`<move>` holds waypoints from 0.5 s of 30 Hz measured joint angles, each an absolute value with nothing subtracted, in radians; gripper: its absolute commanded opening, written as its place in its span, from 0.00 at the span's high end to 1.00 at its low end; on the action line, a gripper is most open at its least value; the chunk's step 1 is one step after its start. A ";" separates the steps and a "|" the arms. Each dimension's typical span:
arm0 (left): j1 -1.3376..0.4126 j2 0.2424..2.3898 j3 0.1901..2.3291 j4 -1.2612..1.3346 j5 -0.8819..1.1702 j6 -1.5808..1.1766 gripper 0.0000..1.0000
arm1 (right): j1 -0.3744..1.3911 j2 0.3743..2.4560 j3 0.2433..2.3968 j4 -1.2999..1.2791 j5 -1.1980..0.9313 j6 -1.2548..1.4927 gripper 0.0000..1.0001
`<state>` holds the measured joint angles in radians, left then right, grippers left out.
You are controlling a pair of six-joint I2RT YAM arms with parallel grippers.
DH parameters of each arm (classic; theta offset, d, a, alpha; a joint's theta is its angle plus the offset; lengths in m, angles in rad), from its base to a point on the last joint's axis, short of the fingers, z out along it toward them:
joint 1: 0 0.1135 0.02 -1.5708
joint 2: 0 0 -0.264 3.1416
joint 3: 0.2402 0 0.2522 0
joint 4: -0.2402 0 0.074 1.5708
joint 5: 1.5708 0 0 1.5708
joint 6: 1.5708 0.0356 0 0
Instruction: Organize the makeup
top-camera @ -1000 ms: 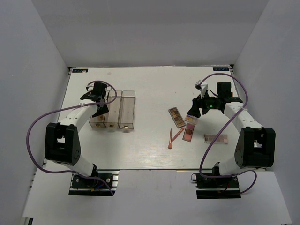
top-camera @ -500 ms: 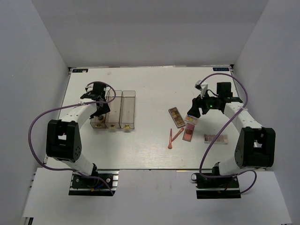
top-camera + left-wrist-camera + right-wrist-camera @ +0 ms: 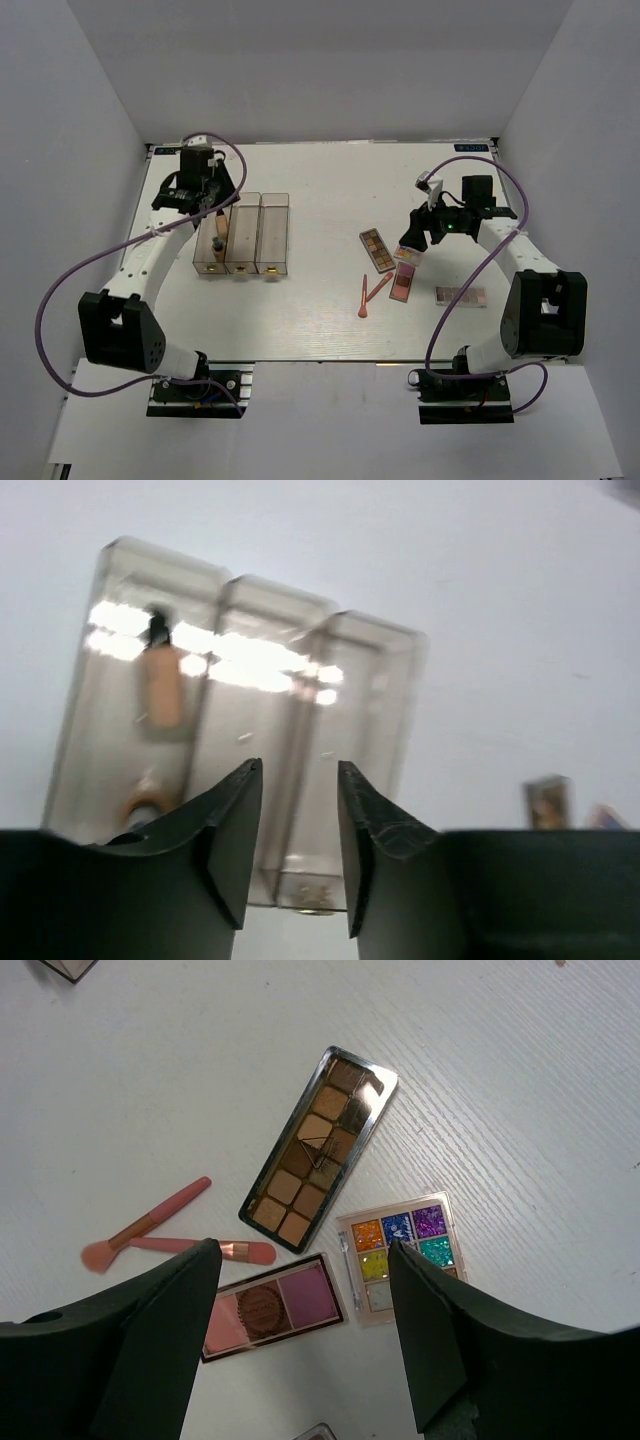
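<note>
Pulled left gripper (image 3: 300,767) back from organizer (image 3: 370,680) toward 12 o'clock over the last second; jaws partly apart, gripping nothing. Shows beige bottle (image 3: 161,685) lying in leftmost compartment; blurred shape nearer, half hidden behind that gripper, unidentifiable. Finds right gripper (image 3: 302,1250) at 3 o'clock, spread wide, empty, above palettes (image 3: 318,1148) and sticks (image 3: 150,1223). Crops mauve palette (image 3: 460,295) at wrist view's bottom edge. Sets all on white table (image 3: 330,180), plain grey walls (image 3: 320,70) around.

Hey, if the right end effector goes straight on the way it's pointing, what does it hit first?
Probably the long brown eyeshadow palette, lying centred ahead of the right end effector; depth is unclear.
</note>
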<state>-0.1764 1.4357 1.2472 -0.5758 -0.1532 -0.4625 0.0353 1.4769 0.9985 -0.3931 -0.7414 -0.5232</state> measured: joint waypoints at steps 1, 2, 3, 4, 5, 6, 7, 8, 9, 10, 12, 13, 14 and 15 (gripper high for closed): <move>-0.183 1.424 1.259 -0.548 -0.102 -0.462 0.60 | 0.036 1.479 0.999 -0.393 -0.742 -0.523 0.26; -0.195 1.419 1.271 -0.516 -0.051 -0.466 0.61 | 0.038 1.481 0.999 -0.393 -0.743 -0.522 0.25; -0.209 1.419 1.280 -0.485 0.000 -0.472 0.61 | 0.040 1.485 1.000 -0.394 -0.740 -0.521 0.23; -0.228 1.427 1.286 -0.459 0.046 -0.477 0.60 | 0.042 1.488 1.002 -0.394 -0.735 -0.516 0.23; -0.247 1.438 1.291 -0.440 0.080 -0.484 0.56 | 0.043 1.492 1.004 -0.395 -0.728 -0.513 0.22; -0.274 1.458 1.298 -0.425 0.111 -0.489 0.54 | 0.046 1.495 1.007 -0.394 -0.720 -0.509 0.22; -0.302 1.485 1.310 -0.416 0.138 -0.494 0.48 | 0.047 1.497 1.008 -0.394 -0.705 -0.504 0.21; -0.336 1.520 1.326 -0.412 0.159 -0.497 0.45 | 0.048 1.499 1.011 -0.394 -0.699 -0.501 0.21; -0.371 1.556 1.345 -0.411 0.170 -0.503 0.43 | 0.051 1.499 1.013 -0.394 -0.683 -0.496 0.21; -0.411 1.600 1.369 -0.411 0.176 -0.506 0.40 | 0.053 1.501 1.016 -0.394 -0.665 -0.490 0.22; -0.486 1.684 1.406 -0.418 0.189 -0.512 0.33 | 0.054 1.503 1.022 -0.392 -0.625 -0.470 0.24; -0.524 1.720 1.424 -0.430 0.187 -0.520 0.31 | 0.055 1.505 1.024 -0.390 -0.598 -0.456 0.26; -0.552 1.750 1.438 -0.440 0.185 -0.525 0.29 | 0.055 1.507 1.026 -0.386 -0.572 -0.445 0.30; -0.582 1.780 1.451 -0.451 0.178 -0.529 0.28 | 0.055 1.508 1.026 -0.383 -0.546 -0.434 0.32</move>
